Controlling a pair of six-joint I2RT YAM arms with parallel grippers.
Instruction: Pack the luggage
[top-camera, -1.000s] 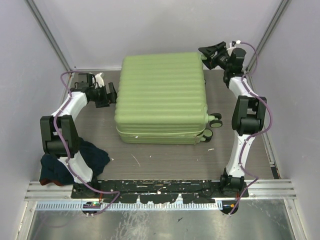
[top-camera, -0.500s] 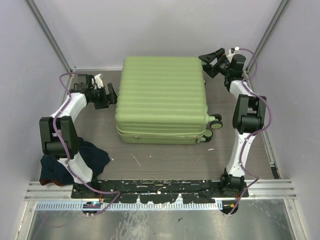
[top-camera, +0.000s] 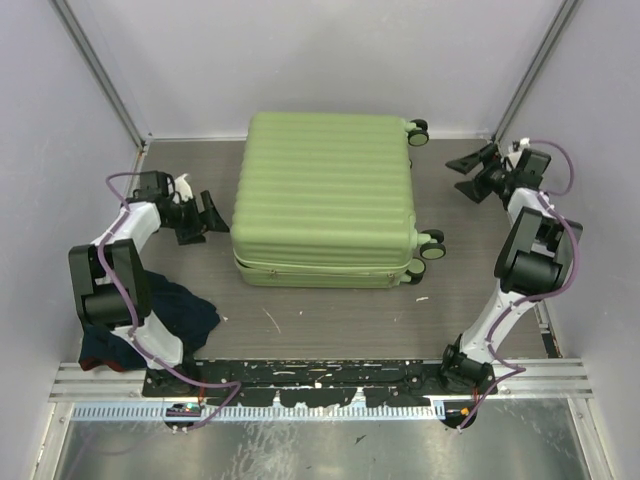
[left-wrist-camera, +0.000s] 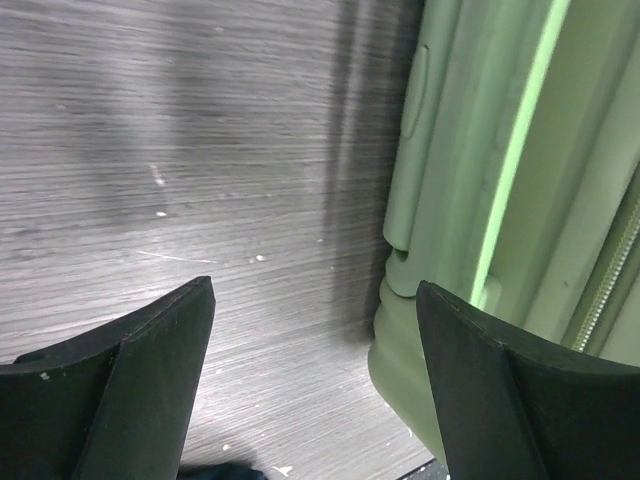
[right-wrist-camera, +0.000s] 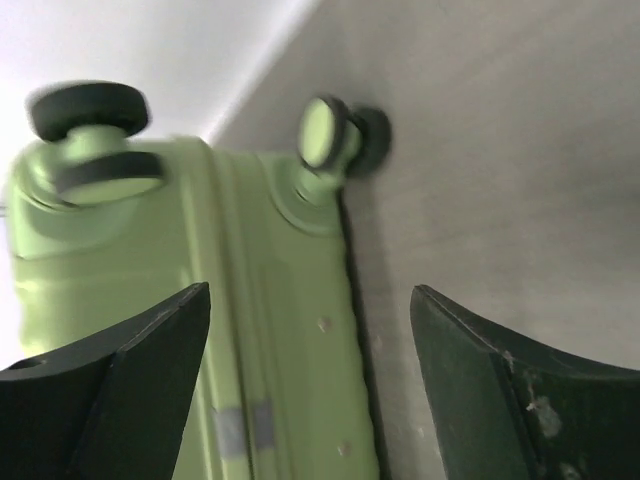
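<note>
The luggage (top-camera: 325, 195), a light-green ribbed hard-shell suitcase, lies flat and closed in the middle of the table, its small black wheels (top-camera: 432, 245) on the right side. My left gripper (top-camera: 207, 214) is open and empty just left of the suitcase's left edge, which shows in the left wrist view (left-wrist-camera: 500, 200). My right gripper (top-camera: 472, 172) is open and empty to the right of the suitcase, apart from it. The right wrist view shows the suitcase's wheeled end (right-wrist-camera: 260, 330) and a wheel (right-wrist-camera: 335, 135).
A dark blue piece of clothing (top-camera: 150, 325) lies bunched at the near left beside the left arm's base. Grey walls close the back and both sides. The dark wood-grain tabletop (top-camera: 330, 320) shows in front of the suitcase.
The right gripper has swung away from the suitcase's back right corner to the right and nearer. The left gripper has drawn back left and down. The suitcase's lid has settled flat.
</note>
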